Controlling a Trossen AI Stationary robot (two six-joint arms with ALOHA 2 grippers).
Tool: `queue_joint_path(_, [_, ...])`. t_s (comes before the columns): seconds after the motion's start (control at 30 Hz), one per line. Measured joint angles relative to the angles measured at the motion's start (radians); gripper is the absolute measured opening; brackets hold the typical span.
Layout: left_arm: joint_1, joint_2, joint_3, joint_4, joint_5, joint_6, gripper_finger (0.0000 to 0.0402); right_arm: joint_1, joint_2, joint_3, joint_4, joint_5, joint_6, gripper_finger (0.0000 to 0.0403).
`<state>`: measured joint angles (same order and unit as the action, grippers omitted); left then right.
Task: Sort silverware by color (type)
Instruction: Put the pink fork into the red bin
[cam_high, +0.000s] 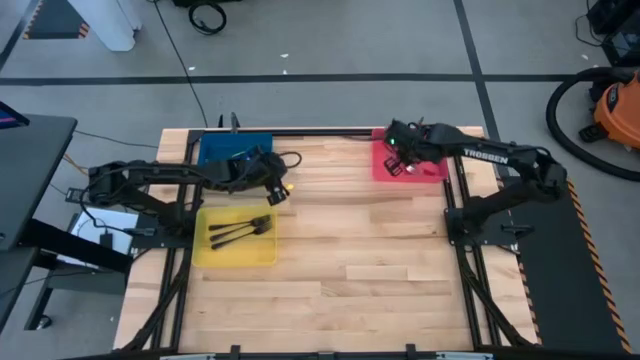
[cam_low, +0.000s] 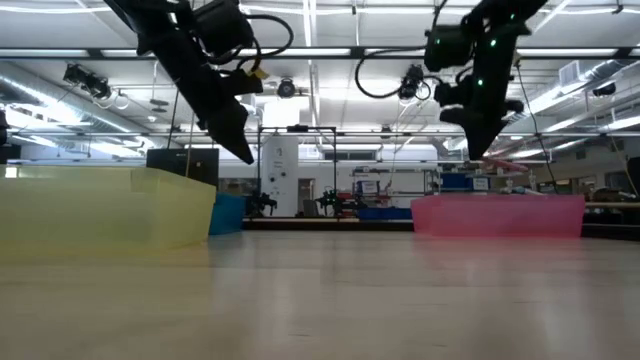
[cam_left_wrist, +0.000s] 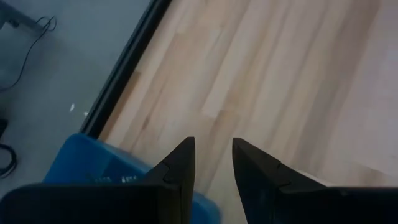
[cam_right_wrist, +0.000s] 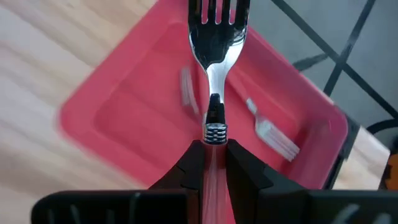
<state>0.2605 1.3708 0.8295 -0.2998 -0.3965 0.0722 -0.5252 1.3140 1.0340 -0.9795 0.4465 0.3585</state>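
Note:
My right gripper (cam_right_wrist: 214, 144) hangs over the red tray (cam_right_wrist: 130, 118), shut on a red-handled fork (cam_right_wrist: 216, 43) whose silver tines point away past the fingertips. Two more forks (cam_right_wrist: 272, 135) lie blurred on the red tray's floor. In the high view this gripper (cam_high: 396, 162) is above the red tray's (cam_high: 434, 170) left part. My left gripper (cam_left_wrist: 213, 148) is open and holds nothing; it hovers at the edge of the blue tray (cam_left_wrist: 87, 171), at the tray's right corner in the high view (cam_high: 276, 188). Black-handled forks (cam_high: 240, 230) lie in the yellow tray (cam_high: 240, 256). My right gripper pinches the fork's red handle (cam_right_wrist: 214, 163) between its two fingers, just behind the ribbed silver collar. The fingers lie along the handle, and the neck and tines stick out beyond them. The fork is lifted clear, above the red tray.
Three trays sit on the wooden table: blue (cam_high: 225, 148) at the far left, yellow (cam_low: 100, 210) in front of it, red (cam_low: 500, 215) at the far right. Bare wood (cam_high: 360, 250) fills the middle and near part. Both grippers hang well above the tabletop in the low view.

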Motion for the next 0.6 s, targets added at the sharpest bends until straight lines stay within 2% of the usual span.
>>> queue_joint_path(0.13, [0.029, 0.0, 0.0, -0.006, 0.0, 0.0, 0.0107, -0.12, 0.041, -0.011, 0.069, -0.055, -0.137, 0.0049])
queue_joint_path(0.23, [0.027, 0.0, 0.0, -0.017, 0.0, 0.001, 0.0107, -0.166, 0.069, -0.011, 0.073, -0.076, -0.198, 0.0049])
queue_joint_path(0.5, [-0.013, 0.0, 0.0, -0.049, 0.001, -0.008, 0.0107, -0.191, 0.177, -0.011, 0.073, -0.132, -0.298, 0.0049])
queue_joint_path(0.6, [-0.034, 0.0, 0.0, -0.067, 0.001, -0.008, 0.0107, -0.191, 0.213, -0.011, 0.074, -0.103, -0.303, 0.005])
